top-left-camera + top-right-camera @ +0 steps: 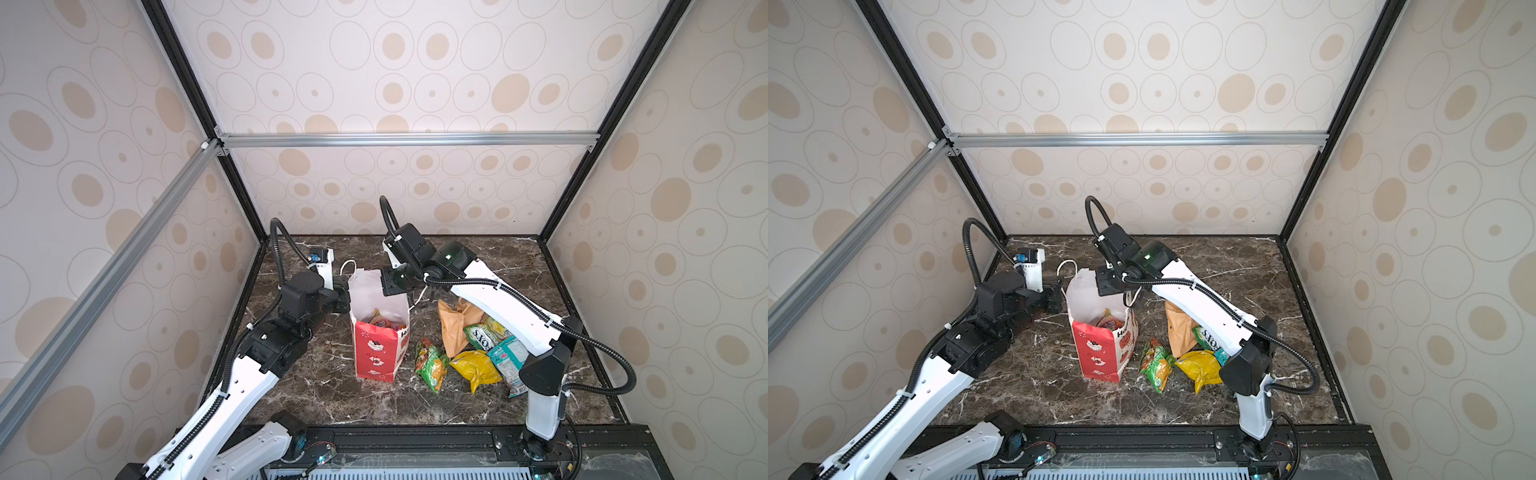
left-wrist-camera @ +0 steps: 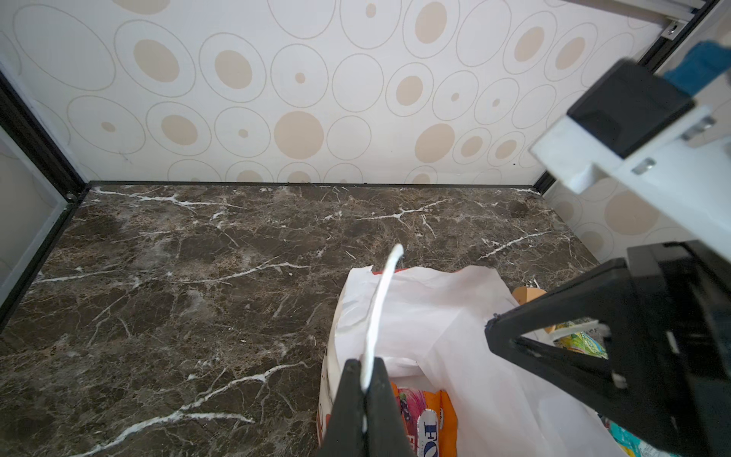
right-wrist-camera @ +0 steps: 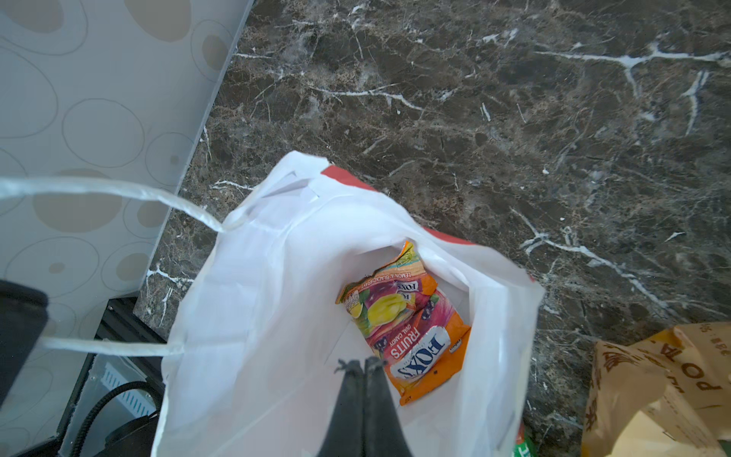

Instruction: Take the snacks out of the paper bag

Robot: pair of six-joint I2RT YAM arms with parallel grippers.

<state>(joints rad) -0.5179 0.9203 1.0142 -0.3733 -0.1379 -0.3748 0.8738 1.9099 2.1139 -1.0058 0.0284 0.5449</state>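
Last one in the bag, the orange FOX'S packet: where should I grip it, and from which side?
Come straight down through the open mouth of the paper bag; its upright walls block other sides. The orange FOX'S packet lies near flat at the bottom, so a crimped end seam likely gives the best pinch. The right tool, shut over it, must open first.

Red paper bag (image 1: 1100, 353) upright, mouth open, mid-tabletop (image 1: 1017, 374); orange packet (image 1: 1109, 321) inside. At bag's left rim: left gripper (image 1: 1058, 297); over mouth: right gripper (image 1: 1111, 289). Between bag and right edge: green-and-red packet (image 1: 1156, 365), yellow packet (image 1: 1202, 366), tan pouch (image 1: 1177, 332), green FOX'S packet (image 1: 1205, 336), last partly hidden under right arm (image 1: 1204, 303).
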